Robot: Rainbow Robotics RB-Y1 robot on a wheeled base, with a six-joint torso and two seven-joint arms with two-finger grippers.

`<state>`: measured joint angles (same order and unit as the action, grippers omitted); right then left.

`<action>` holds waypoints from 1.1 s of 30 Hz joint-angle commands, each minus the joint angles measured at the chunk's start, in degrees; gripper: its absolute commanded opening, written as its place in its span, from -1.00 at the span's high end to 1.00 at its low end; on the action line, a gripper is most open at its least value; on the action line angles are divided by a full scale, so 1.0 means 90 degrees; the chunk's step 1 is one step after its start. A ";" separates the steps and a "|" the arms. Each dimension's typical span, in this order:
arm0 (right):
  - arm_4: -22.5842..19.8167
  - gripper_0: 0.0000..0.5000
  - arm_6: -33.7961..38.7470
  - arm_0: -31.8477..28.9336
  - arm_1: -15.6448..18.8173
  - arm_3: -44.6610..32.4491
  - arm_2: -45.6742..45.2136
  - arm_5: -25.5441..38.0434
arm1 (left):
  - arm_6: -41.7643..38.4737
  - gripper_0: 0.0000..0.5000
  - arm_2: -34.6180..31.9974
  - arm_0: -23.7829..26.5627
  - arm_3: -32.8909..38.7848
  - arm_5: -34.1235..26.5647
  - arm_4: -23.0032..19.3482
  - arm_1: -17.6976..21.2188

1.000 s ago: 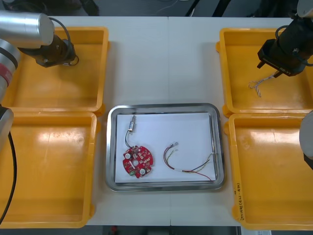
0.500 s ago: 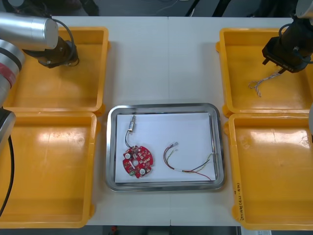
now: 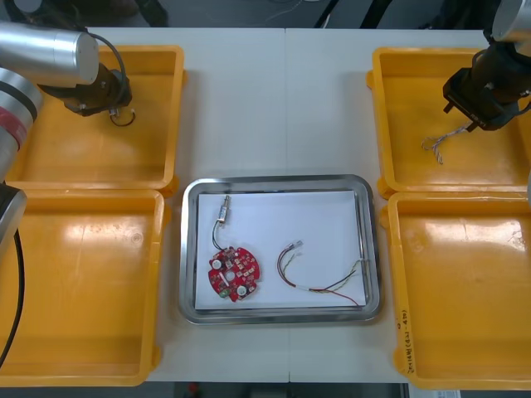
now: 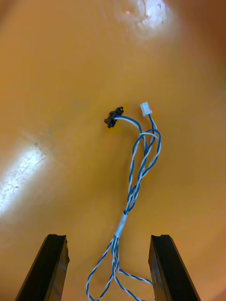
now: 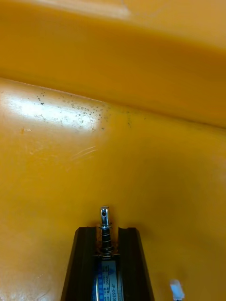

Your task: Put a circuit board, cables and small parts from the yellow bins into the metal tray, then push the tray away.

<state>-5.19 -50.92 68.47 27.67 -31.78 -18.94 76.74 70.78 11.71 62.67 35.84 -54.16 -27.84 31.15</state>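
Note:
My left gripper is down in the far left yellow bin. In the left wrist view it is shut on a small metal part, whose pin tip sticks out between the fingers. My right gripper hangs open over the far right yellow bin. A twisted blue and white cable lies on the bin floor, its near end between the fingers. The metal tray holds a round red circuit board, a small metal part and a red and yellow cable.
Two near yellow bins, left and right, flank the tray. A white connector lies on the bin floor beside my left fingers. The blue and white cable trails toward the table's middle.
My left gripper has gone from open to shut on the small metal part. The right arm shifted slightly and stays open over the cable.

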 commanded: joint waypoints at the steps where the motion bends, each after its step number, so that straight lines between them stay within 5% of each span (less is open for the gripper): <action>1: 0.0098 -1.00 0.0424 0.0391 0.0275 0.0249 -0.0142 -0.0226 | 0.0455 1.00 0.0095 0.0039 0.0061 -0.0046 0.0027 -0.0063; 6: 0.0127 -1.00 0.0492 0.0391 0.0275 0.0425 -0.0142 -0.0304 | 0.0465 1.00 0.0095 0.0049 0.0081 -0.0095 -0.0021 -0.0043; 17: 0.0108 -1.00 0.0668 0.0391 0.0275 0.0806 -0.0142 -0.0646 | 0.0436 1.00 -0.0286 0.0059 0.1204 -0.1804 -0.0139 0.0211; 33: -0.0010 -1.00 0.0775 0.0381 0.0255 0.1245 -0.0142 -0.1046 | 0.0436 1.00 -0.0852 0.0049 0.2346 -0.3396 -0.0178 0.0445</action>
<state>-4.73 -47.32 68.81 27.72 -22.10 -18.94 69.13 70.78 6.42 62.65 53.02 -82.23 -28.94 32.16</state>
